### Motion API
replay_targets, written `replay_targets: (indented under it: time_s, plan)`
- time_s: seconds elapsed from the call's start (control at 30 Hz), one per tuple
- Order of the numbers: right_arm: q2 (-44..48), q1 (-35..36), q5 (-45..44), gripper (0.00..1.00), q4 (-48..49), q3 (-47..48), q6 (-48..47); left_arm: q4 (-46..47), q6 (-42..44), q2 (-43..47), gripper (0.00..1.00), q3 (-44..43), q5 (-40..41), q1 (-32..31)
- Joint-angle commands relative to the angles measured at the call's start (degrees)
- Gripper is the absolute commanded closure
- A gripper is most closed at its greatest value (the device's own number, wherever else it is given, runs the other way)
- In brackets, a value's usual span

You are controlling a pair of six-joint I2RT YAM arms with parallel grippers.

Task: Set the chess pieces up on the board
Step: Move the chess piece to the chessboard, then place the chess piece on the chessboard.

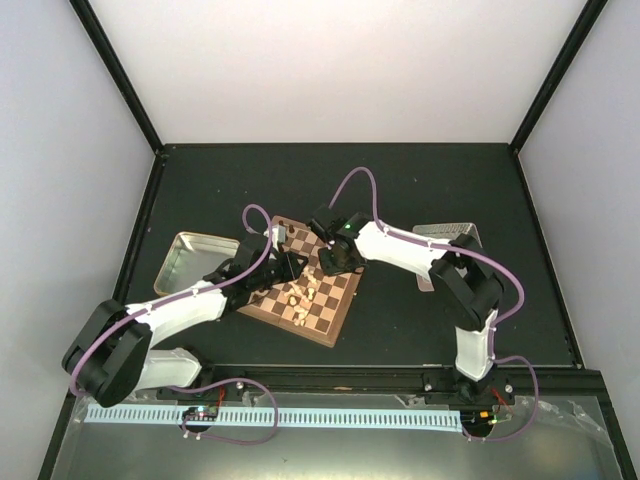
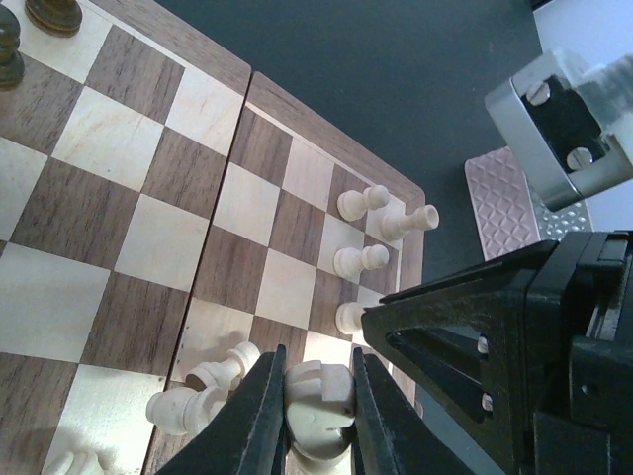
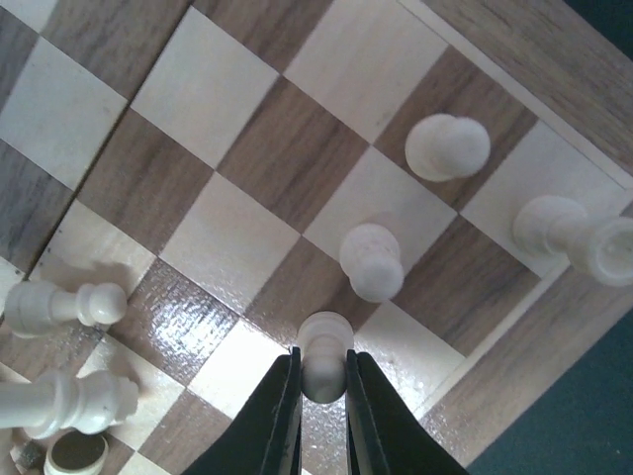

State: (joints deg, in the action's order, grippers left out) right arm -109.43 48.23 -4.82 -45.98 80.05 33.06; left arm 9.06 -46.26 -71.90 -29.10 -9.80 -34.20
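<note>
The board [image 1: 328, 318] lies mid-table, slightly turned. My left gripper [image 2: 316, 394] is shut on a cream bishop over the middle of the board, beside lying cream pieces [image 2: 198, 396]. My right gripper [image 3: 323, 381] is shut on the head of a cream pawn [image 3: 324, 348] over a dark square one row in from the rim. Two more cream pawns [image 3: 371, 259] stand in a row beyond it, the farther one [image 3: 447, 146] next to a standing cream rook [image 3: 574, 236]. In the top view both grippers, left [image 1: 283, 268] and right [image 1: 330, 265], are close together over the board.
Dark chessmen [image 2: 54, 12] stand at the board's far side. A gold tin tray [image 1: 195, 262] lies left of the board and a pinkish-grey tray [image 1: 440, 235] right of it. Several cream pieces [image 3: 64, 305] lie loose on the squares. The right gripper's body [image 2: 495, 346] is close beside my left fingers.
</note>
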Motion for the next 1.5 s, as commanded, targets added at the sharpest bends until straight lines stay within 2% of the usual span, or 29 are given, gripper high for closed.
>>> replay_targets:
  time_s: [0.0, 0.23, 0.4, 0.53, 0.67, 0.83, 0.97, 1.47]
  plan:
    - [-2.08, -0.03, 0.44, 0.87, 0.68, 1.94, -0.98, 0.56, 0.8, 1.14, 0.95, -0.41, -1.03, 0.25]
    - [-1.34, 0.01, 0.52, 0.75, 0.93, 2.21, -0.24, 0.61, 0.82, 1.3, 0.95, -0.34, -1.52, 0.23]
    - [5.98, -0.03, 0.52, 0.61, 4.74, -1.47, 2.4, 0.74, 0.44, 2.04, 0.95, -0.17, -1.87, 0.26]
    - [15.98, 0.01, 1.57, 0.56, 11.84, -9.71, 2.71, 0.49, -0.28, 3.11, 0.95, -0.25, -2.83, 0.23]
    - [25.07, -0.02, 5.16, 0.52, 20.94, -20.34, -3.47, 0.11, -1.23, 4.64, 0.95, -0.67, -4.93, 0.22]
    - [31.35, 0.14, 18.08, 0.49, 33.89, -30.2, -10.8, -0.73, -3.32, 6.0, 0.95, -1.28, -7.91, 0.25]
    - [31.1, 1.06, 21.82, 0.44, 40.29, -32.66, -12.75, -2.21, -4.66, 6.66, 0.95, -1.95, -8.78, 0.2]
    - [20.07, 3.98, 20.56, 0.45, 44.92, -30.83, -19.13, -4.65, -8.41, 5.15, 0.95, -1.84, -9.75, 0.21]
